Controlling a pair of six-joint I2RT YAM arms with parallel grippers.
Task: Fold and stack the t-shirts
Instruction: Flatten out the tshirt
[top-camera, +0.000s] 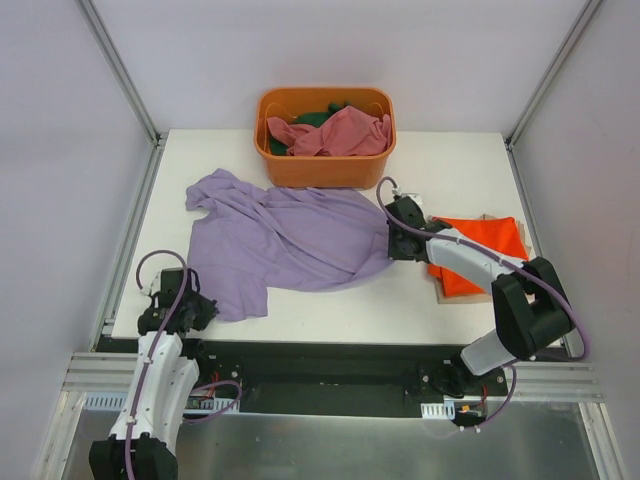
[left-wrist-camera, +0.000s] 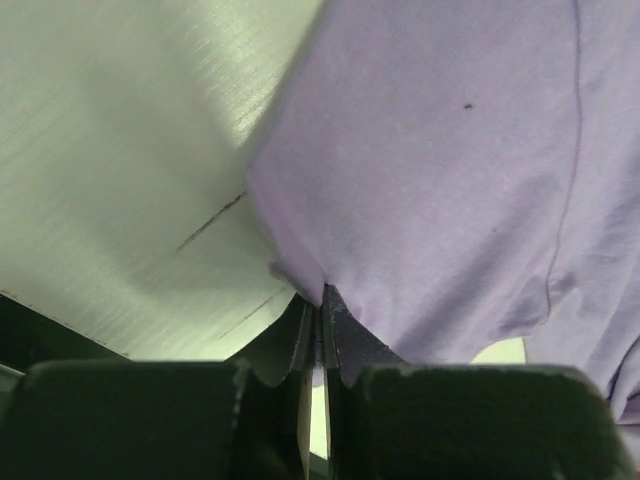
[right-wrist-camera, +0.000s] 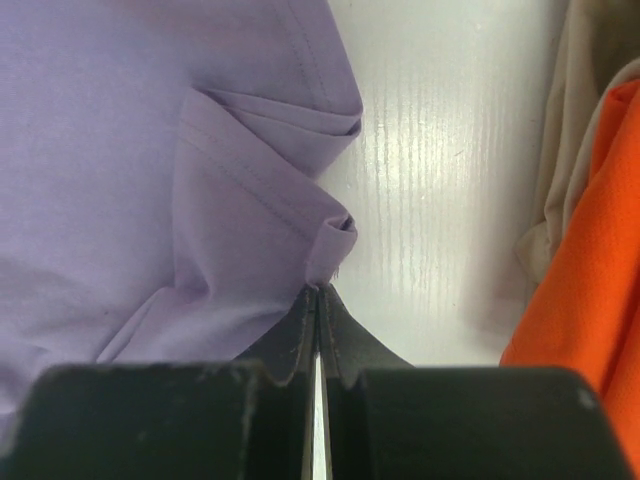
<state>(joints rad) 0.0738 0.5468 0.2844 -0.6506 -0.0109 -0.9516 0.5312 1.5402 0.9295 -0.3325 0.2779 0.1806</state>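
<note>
From above, the lavender t-shirt (top-camera: 290, 240) lies spread on the white counter (top-camera: 350, 310) between both claws. The left claw (top-camera: 203, 306) is at its near corner and the right claw (top-camera: 390, 243) at its opposite edge. Beyond the right claw stands an orange tub (top-camera: 325, 170) holding a pink t-shirt (top-camera: 345, 135).

In the left wrist view, the left claw (left-wrist-camera: 318, 300) is clamped on the lavender edge.

In the right wrist view, the right claw (right-wrist-camera: 318, 292) is clamped on a folded hem. The orange-red t-shirt (right-wrist-camera: 590, 250) lies to its right.

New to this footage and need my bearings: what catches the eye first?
A purple shirt lies rumpled across the middle of the table, the left hand pinching its near-left corner and the right hand its right edge. Behind it, an orange tub holds pink and green clothes; a folded orange shirt lies at the right.
</note>
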